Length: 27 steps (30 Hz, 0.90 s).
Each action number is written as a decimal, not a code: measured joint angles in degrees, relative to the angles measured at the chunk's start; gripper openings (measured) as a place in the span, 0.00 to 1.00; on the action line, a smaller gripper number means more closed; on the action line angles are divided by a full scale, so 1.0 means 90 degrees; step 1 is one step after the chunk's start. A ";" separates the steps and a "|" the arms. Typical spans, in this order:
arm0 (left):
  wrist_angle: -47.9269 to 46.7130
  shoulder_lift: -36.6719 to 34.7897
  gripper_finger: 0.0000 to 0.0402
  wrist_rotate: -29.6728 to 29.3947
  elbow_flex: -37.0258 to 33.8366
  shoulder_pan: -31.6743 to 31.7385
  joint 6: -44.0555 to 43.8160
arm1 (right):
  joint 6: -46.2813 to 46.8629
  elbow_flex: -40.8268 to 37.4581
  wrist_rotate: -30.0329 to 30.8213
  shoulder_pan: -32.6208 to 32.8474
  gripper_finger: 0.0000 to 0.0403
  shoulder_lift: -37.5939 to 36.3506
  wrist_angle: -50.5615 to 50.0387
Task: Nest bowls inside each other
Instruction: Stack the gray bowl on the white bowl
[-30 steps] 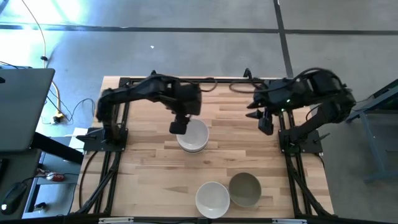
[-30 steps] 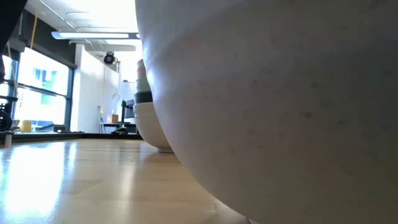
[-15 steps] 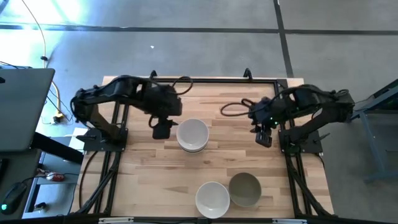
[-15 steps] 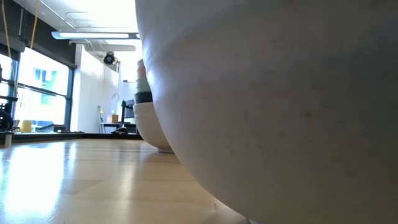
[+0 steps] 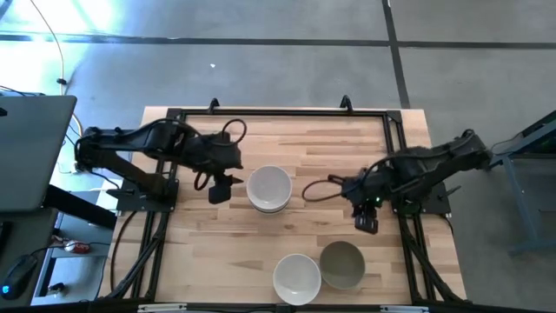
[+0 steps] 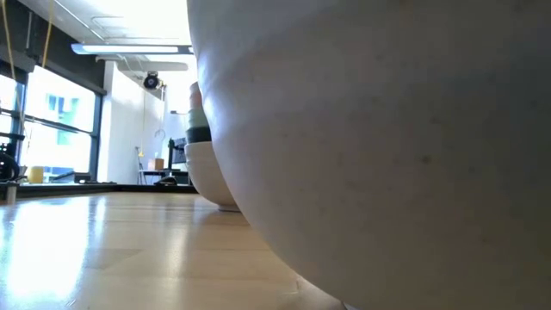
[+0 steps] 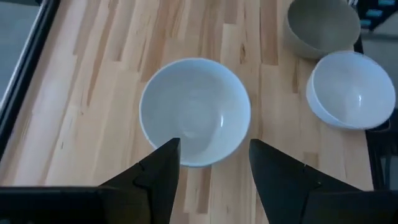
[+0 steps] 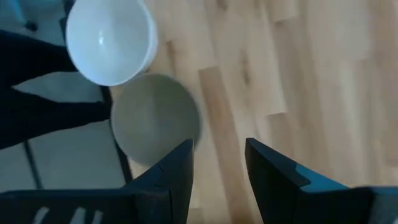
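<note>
Here we see a stack of bowls [image 5: 268, 189] mid-table [image 5: 304, 139], mouths up, white on top, with a white bowl [image 5: 296, 278] and an olive bowl [image 5: 342, 264] upright and touching at the near edge. The left gripper [image 5: 218, 190] hangs just beside the stack, fingers [image 7: 158, 171] spread and empty. The right gripper [image 5: 366, 223] hovers near the olive bowl, fingers apart, empty.

Overhead and both wrist cameras share the olive-grey bowl [image 5: 342, 263]; the low camera seems pressed against one

The left gripper [image 5: 219, 189] hangs high with its fingers apart. The right gripper [image 5: 367, 220] does too, fingers spread.
</note>
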 joint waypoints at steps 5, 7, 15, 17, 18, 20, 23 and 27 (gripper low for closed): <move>0.0566 -0.0343 0.45 -0.0121 -0.0570 -0.0101 -0.0197 | 0.0389 -0.0615 -0.0274 0.0288 0.34 0.0005 0.0648; 0.0694 -0.0408 0.45 -0.0141 -0.0695 -0.0106 -0.0241 | 0.0540 -0.0843 -0.0302 0.0397 0.34 0.0005 0.0756; 0.0763 -0.0478 0.45 -0.0274 -0.0848 -0.0106 -0.0303 | 0.1088 -0.1783 -0.0553 0.0740 0.34 0.0007 0.1345; 0.0763 -0.0479 0.45 -0.0340 -0.0848 -0.0106 -0.0302 | 0.1211 -0.2012 -0.0559 0.0817 0.34 0.0007 0.1639; 0.0763 -0.0477 0.45 -0.0389 -0.0848 -0.0105 -0.0303 | 0.1281 -0.2119 -0.0563 0.0857 0.34 0.0007 0.1774; 0.0761 -0.0477 0.45 -0.0477 -0.0848 -0.0104 -0.0302 | 0.1440 -0.2340 -0.0574 0.0924 0.34 0.0007 0.2042; 0.0758 -0.0485 0.45 -0.0614 -0.0848 -0.0104 -0.0302 | 0.1694 -0.2601 -0.0599 0.1035 0.34 0.0007 0.2273; 0.0765 -0.0525 0.45 -0.0750 -0.0846 -0.0101 -0.0258 | 0.1944 -0.2881 -0.0601 0.1117 0.34 0.0007 0.2534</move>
